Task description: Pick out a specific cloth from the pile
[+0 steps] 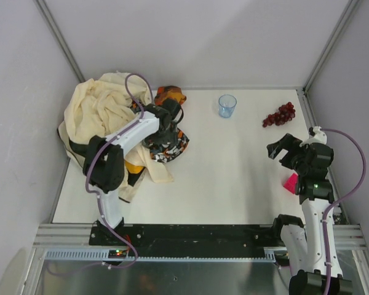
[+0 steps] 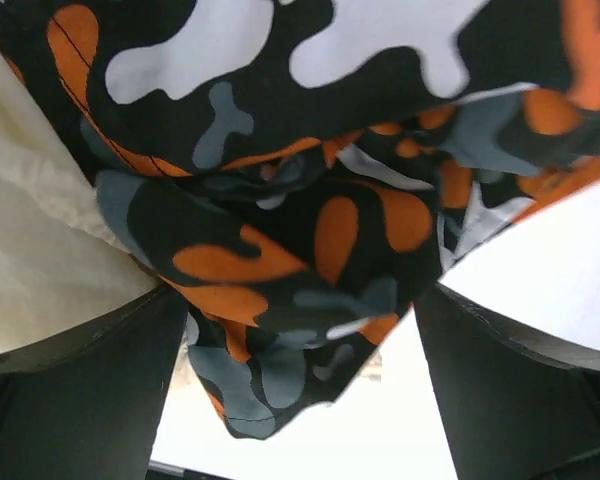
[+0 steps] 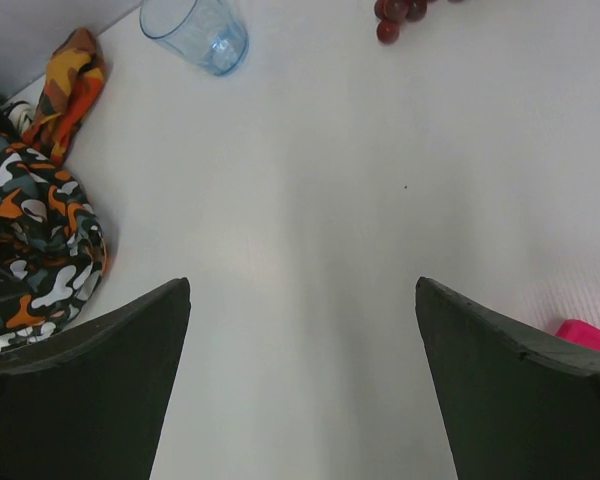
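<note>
The pile lies at the table's back left: a big cream sheet (image 1: 104,104) with an orange, black and white patterned cloth (image 1: 172,147) at its right edge. A small mustard-yellow patch of the cloth (image 1: 133,166) shows under my left arm; the rest is hidden. My left gripper (image 1: 169,132) is open and sits right over the patterned cloth (image 2: 280,230), whose folds hang between the wide-apart fingers (image 2: 90,390); the cream sheet (image 2: 30,250) is at the left. My right gripper (image 1: 283,147) is open and empty over bare table (image 3: 302,290). The patterned cloth (image 3: 30,230) is at that view's left.
A clear blue cup (image 1: 227,105) stands at the back middle. A bunch of dark red grapes (image 1: 279,115) lies at the back right. A pink object (image 1: 291,182) lies by my right arm. Grey walls enclose the white table (image 1: 234,178).
</note>
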Controlling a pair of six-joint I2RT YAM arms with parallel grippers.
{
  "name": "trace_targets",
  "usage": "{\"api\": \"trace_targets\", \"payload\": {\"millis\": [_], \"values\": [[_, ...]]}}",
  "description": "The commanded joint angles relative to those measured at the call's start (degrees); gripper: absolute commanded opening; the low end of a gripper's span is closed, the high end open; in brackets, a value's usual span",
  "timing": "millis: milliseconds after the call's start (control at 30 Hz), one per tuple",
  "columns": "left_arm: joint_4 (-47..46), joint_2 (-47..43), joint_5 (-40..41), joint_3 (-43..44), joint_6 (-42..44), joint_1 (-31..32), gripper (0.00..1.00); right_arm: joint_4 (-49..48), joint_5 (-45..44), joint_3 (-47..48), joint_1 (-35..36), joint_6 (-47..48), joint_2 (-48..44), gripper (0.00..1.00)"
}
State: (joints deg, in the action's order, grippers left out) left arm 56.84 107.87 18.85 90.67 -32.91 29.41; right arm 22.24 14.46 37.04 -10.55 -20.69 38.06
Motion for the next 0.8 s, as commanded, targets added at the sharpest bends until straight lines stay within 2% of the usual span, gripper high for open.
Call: {"api": "trace_targets", "payload": {"millis": [0, 133, 200, 233, 400, 433, 500, 567, 700, 767], "values": [[5.2, 1.7, 9.2, 2.1, 0.5, -0.3, 1.0, -0.8, 0.1, -0.5, 0.3, 1.1, 0.8, 0.99], [8.0, 3.7, 13.8, 1.2, -2.1, -1.9, 0.98, -1.4, -0.4, -0.7, 0.4, 0.8, 1.7, 0.99], [9.0, 4.6, 14.9, 0.3, -3.4, -3.4, 0.88, -1.8, -0.6, -0.7, 0.5, 0.6, 1.9, 0.99], [9.3, 5.0, 15.1, -0.1, -3.8, -4.3, 0.8, -2.1, -0.6, -0.8, 0.6, 0.5, 2.1, 0.99], [10.5, 2.3, 15.3, -0.5, -5.8, -8.0, 0.18, -3.5, -0.7, -0.8, 1.4, -0.1, 2.4, 0.99], [10.5, 0.9, 14.9, 0.1, -5.8, -8.5, 0.09, -3.9, -0.8, -0.7, 1.9, -0.3, 2.5, 0.99], [10.5, -2.2, 14.4, 2.2, -5.3, -9.4, 0.03, -4.8, -0.8, -0.7, 3.7, -0.3, 2.7, 0.99], [10.6, -5.0, 15.3, 5.1, -4.4, -10.4, 0.01, -5.9, -3.1, -0.5, 7.7, -0.1, 3.1, 0.99], [10.5, -9.7, 11.7, 12.1, -2.7, -16.1, 0.01, -9.6, -12.6, 1.0, 24.7, 2.1, 6.3, 0.99], [10.5, -11.8, 8.9, 15.3, -2.2, -20.4, 0.01, -14.9, -13.3, 1.7, 33.3, 3.2, 10.8, 0.99]]}}
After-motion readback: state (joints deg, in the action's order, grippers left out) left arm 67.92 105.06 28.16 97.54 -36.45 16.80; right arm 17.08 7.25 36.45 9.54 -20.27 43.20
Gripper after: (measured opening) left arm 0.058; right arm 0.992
